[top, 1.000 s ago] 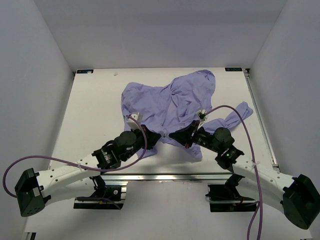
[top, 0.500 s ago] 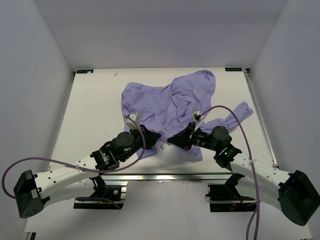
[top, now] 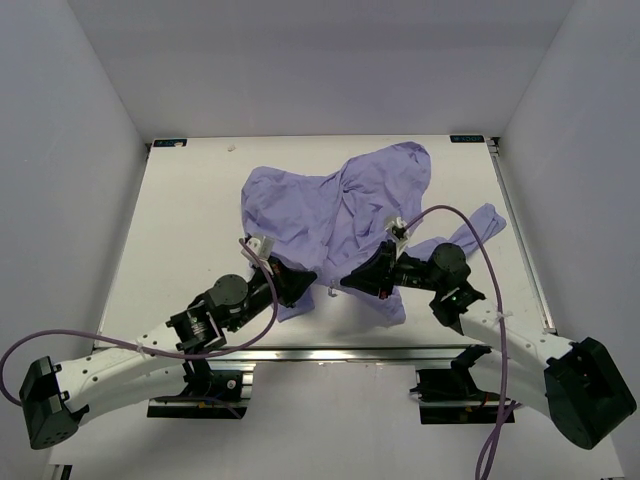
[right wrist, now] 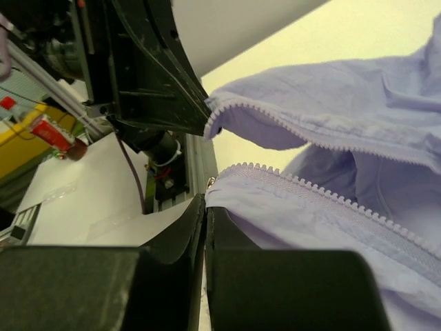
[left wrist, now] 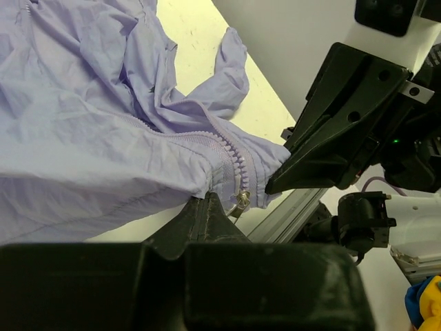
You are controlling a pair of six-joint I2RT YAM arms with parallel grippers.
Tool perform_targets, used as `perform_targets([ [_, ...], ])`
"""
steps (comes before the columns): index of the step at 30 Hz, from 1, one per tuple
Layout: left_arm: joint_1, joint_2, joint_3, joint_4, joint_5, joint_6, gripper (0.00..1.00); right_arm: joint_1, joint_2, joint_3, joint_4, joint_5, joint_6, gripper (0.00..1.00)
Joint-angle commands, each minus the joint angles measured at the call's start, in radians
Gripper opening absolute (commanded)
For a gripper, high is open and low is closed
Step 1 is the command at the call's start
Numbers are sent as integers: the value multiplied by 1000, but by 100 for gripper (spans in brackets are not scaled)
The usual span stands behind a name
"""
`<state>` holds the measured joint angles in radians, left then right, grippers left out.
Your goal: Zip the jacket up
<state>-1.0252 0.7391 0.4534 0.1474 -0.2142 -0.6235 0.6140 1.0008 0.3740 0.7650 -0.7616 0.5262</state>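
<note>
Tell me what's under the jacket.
White table shows all around the jacket and below its lifted near hem. Whatever lies beneath the spread cloth is covered.

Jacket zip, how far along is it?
Done: the left claw and right claw each pinch one front edge of the jacket at its bottom end. In hand: the ends held close, but the two rows of teeth lie apart. Left: joining them and running the slider up.

Plain lavender jacket (top: 340, 205) (zipper teeth (left wrist: 233, 153) the same shade, slider (left wrist: 241, 202) silvery); white table (top: 190, 220).
</note>
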Motion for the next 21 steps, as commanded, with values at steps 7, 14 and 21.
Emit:
perform_targets([
  [7, -6, -35, -25, 32, 22, 11, 0, -10, 62, 80, 163, -94, 31, 0],
  [14, -6, -17, -18, 34, 13, -7, 0, -10, 52, 78, 163, -90, 35, 0],
  [21, -6, 5, -9, 47, -1, -36, 0, -8, 50, 75, 161, -87, 37, 0],
])
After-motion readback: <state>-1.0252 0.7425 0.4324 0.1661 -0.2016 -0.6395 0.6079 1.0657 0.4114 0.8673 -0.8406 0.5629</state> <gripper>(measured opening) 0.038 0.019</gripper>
